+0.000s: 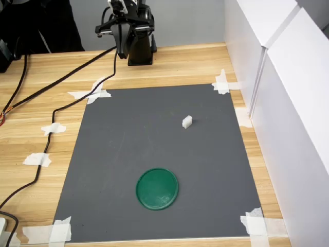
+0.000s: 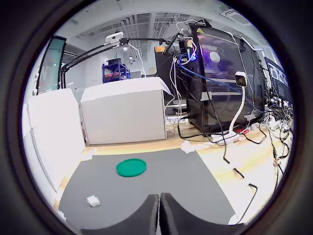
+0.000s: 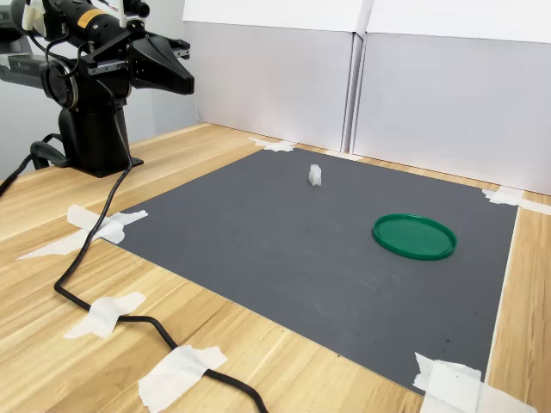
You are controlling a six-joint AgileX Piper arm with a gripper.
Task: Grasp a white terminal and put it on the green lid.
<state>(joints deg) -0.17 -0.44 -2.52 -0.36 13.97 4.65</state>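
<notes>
- While the gripper (image 2: pixel 159 215) sat folded back at the arm's base, fingers together, nothing had been grasped.
- The white terminal (image 1: pixel 187 122) lay on the grey mat (image 1: pixel 123 154), well apart from the green lid (image 1: pixel 157 189).
- I judged I should open wide, descend squarely over it.

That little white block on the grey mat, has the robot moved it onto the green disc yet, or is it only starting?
Only starting. Nothing looks done: the white terminal sits on the grey mat, apart from the green lid, which is bare. The gripper holds nothing; it hangs by the arm's base, jaws together in the wrist view. Reaching, grasping and placing all remain.
</notes>
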